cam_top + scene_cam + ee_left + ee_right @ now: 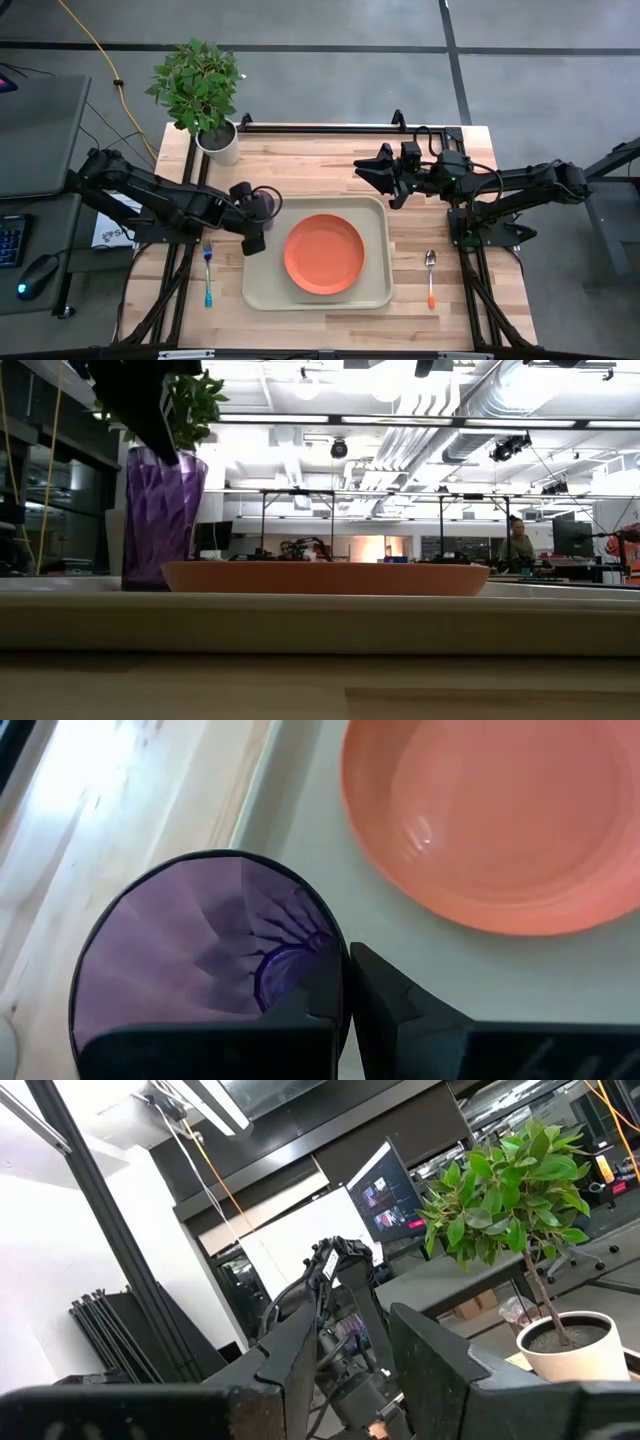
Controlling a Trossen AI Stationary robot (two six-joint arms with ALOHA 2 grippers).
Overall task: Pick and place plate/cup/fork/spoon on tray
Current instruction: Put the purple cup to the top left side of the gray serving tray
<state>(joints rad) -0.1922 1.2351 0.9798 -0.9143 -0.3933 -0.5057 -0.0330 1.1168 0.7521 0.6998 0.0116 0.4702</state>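
Now, lines from the scene:

Left gripper: the left gripper (256,222) is at the tray's left edge, its fingers (395,995) clamped on the rim of the cup (205,955), one inside the wall and one outside.

Cup: the purple tumbler stands upright in the gripper, at the tray's left rim; the low view shows its base level with the tray's rim, though contact with the tray floor cannot be told.

Plate: the orange plate (323,253) lies flat in the tray's middle, just beside the left gripper on its inner side, close to the cup but apart from it.

Tray: the beige tray (375,296) sits on the counter, reaching from the left gripper toward the right arm.

Fork: the blue-handled fork (208,275) lies on the wood just outside the tray, near the left gripper on its outer side.

Spoon: the orange-handled spoon (431,277) lies on the wood beyond the tray's far edge, well apart from the left gripper and nearer the right arm.

Right gripper: the right gripper (372,172) hangs above the counter's back edge, well apart from the tableware, fingers spread.

Counter: the light wooden butcher-block counter (300,160) carries a white-potted plant (205,95) at its back left corner.

Room: grey floor around, a yellow cable (100,55) trailing; the low view shows an open workshop with ceiling lights and ducts, and a person (518,543) seated far off.
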